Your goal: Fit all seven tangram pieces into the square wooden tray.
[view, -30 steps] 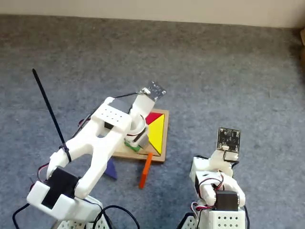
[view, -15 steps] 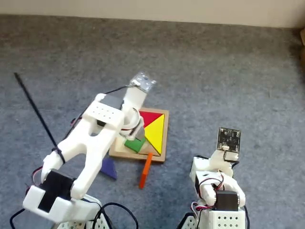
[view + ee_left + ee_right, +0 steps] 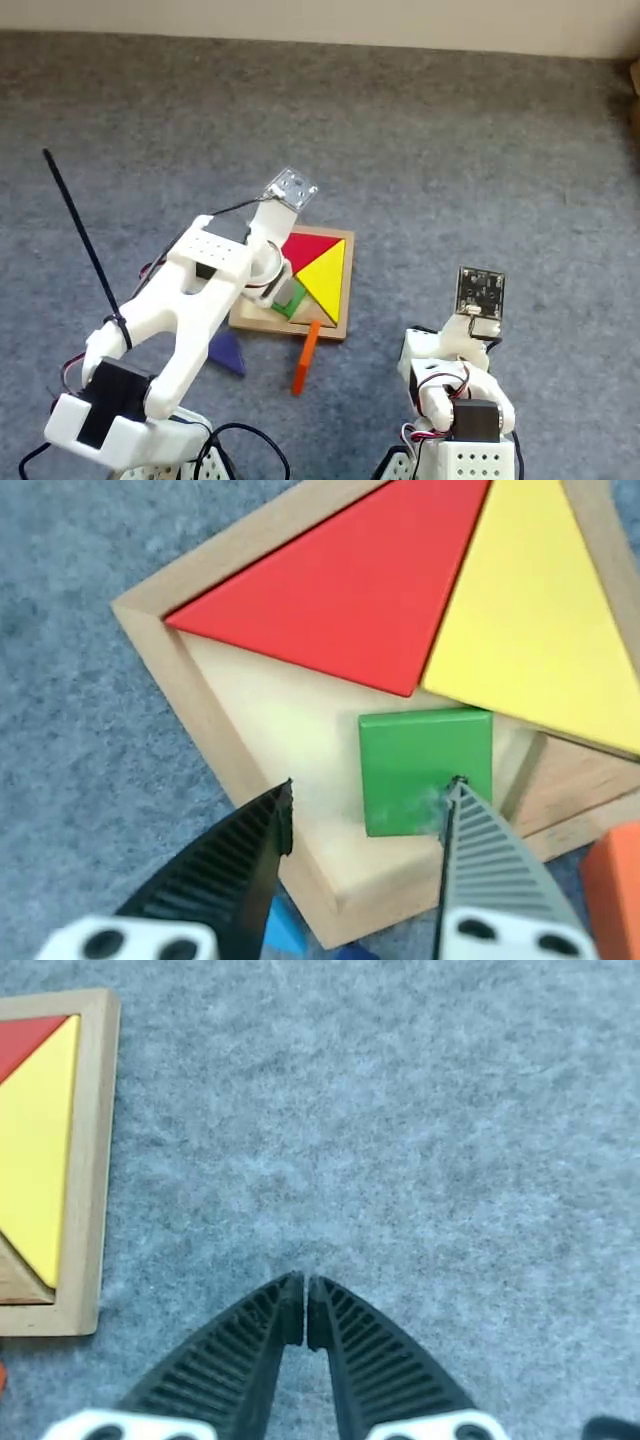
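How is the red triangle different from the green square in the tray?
The red triangle has three sides; the green square has four. The red triangle is much bigger than the green square. The red triangle sits snug in a corner of the wooden tray, while the green square lies nearer the middle with bare wood beside it. Both lie flat inside the tray.

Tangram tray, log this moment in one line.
left hand open over green square in tray | red triangle, yellow triangle seated | right hand shut over carpet
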You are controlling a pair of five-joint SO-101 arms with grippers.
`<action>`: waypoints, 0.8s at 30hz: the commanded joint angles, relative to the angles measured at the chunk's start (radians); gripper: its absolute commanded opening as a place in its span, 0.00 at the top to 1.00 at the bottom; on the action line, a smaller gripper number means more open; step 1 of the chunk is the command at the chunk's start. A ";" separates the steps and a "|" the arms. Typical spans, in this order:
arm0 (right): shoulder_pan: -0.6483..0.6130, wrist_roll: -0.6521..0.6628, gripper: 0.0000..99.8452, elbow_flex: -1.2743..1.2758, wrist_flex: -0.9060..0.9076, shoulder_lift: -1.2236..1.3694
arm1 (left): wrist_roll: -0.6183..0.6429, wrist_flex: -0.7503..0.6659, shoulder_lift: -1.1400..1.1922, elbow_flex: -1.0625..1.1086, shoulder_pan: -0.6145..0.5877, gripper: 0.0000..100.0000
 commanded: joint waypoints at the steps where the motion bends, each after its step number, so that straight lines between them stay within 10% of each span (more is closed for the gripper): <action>1: 0.010 -0.008 0.98 0.116 0.007 -0.012 | -0.009 -0.026 -0.042 -0.007 0.004 0.77; 24: 0.010 -0.008 0.98 0.117 0.008 -0.012 | 0.000 -0.003 0.021 -0.087 0.248 0.77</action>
